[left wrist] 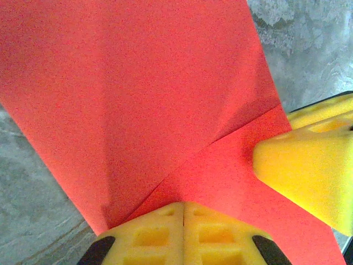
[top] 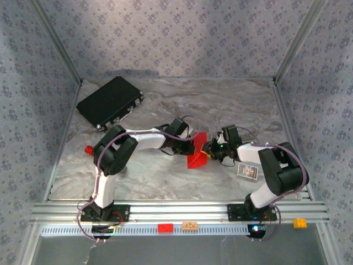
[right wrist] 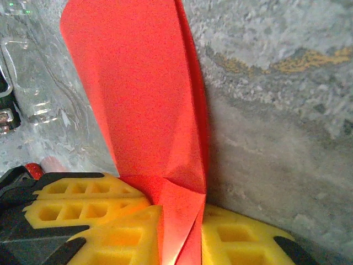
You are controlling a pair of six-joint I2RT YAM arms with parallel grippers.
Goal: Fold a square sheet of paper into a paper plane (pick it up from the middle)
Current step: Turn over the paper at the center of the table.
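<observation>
Where my two arms meet mid-table, the creased red sheet of paper stands between them. My left gripper: fingers pressed together, pinching its folded corner. My right gripper: fingers closing around the sheet's lower fold.

Sheet of paper mid-tabletop, between both hands. Left hand clamped on its left side, right hand closing around its right edge. Case in far-left rear corner, well apart. Card flat on tabletop right of paper, beside right arm. Small round object at left edge, beside left arm. On front rail: two small blocks near middle, third block far right.
</observation>
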